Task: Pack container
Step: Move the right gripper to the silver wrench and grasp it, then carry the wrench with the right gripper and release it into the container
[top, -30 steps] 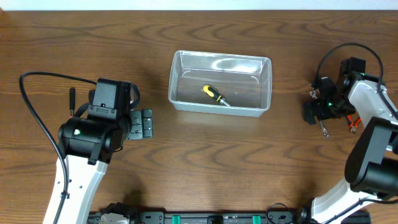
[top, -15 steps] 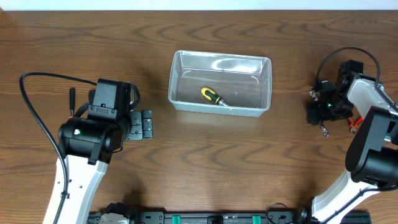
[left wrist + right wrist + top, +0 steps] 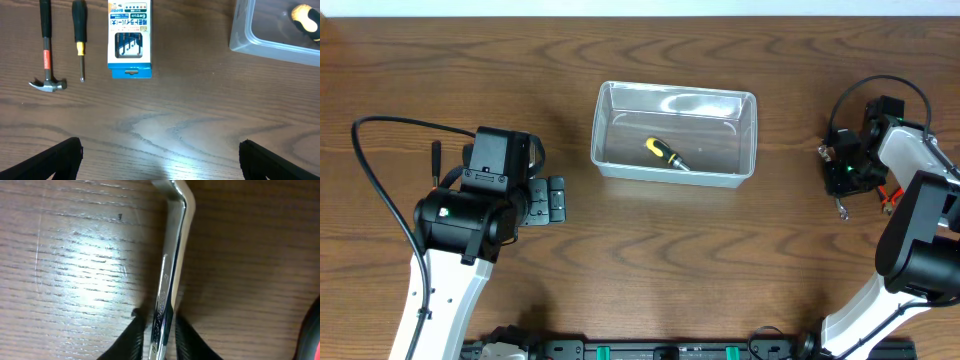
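The clear container (image 3: 675,172) stands at the table's centre with a yellow-and-black screwdriver (image 3: 665,153) inside; its corner also shows in the left wrist view (image 3: 270,42). At the right edge, my right gripper (image 3: 842,183) points down at a chrome wrench (image 3: 841,207). The right wrist view shows both fingers astride the wrench (image 3: 171,265); the right gripper (image 3: 160,336) is still closing on it while it lies on the wood. My left gripper (image 3: 160,160) hovers wide open over bare table, holding nothing.
Ahead of the left gripper lie a hammer (image 3: 46,50), a slim screwdriver (image 3: 79,35) and a blue-and-white box (image 3: 129,40). A red-handled tool (image 3: 890,197) lies just right of the wrench, close beside the right arm.
The right gripper is closing from wide open around the wrench and has shifted slightly. The left arm, the container and the screwdriver inside have not moved.
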You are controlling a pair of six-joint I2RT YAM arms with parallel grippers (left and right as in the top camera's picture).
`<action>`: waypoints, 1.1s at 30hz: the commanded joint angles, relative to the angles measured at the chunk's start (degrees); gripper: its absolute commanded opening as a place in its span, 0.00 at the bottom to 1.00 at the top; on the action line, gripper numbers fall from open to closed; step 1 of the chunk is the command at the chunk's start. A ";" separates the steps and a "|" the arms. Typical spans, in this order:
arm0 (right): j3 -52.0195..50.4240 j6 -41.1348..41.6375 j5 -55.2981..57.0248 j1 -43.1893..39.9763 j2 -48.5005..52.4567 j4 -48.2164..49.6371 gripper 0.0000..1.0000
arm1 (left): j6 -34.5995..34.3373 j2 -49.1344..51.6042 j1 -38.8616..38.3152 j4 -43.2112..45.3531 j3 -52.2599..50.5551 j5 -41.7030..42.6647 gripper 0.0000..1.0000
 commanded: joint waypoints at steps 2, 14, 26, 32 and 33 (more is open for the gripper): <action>-1.25 0.66 -1.01 -0.35 3.61 -0.02 0.16 | -0.96 0.11 0.24 -0.13 0.63 -0.90 0.98; 8.90 0.61 -3.41 2.99 1.05 -8.15 0.01 | -0.90 -0.37 0.57 -0.07 0.63 -1.14 0.98; 40.00 -4.02 -3.34 21.97 -6.19 -24.83 0.01 | 0.15 -1.51 22.77 3.45 2.05 0.26 0.98; 40.79 -11.34 -3.39 34.93 -5.60 -25.00 0.01 | 0.15 -1.51 31.10 6.73 6.40 1.70 0.98; 40.33 -13.33 -3.39 36.92 -5.05 -24.83 0.01 | 0.17 -1.51 31.74 7.19 7.45 1.70 0.98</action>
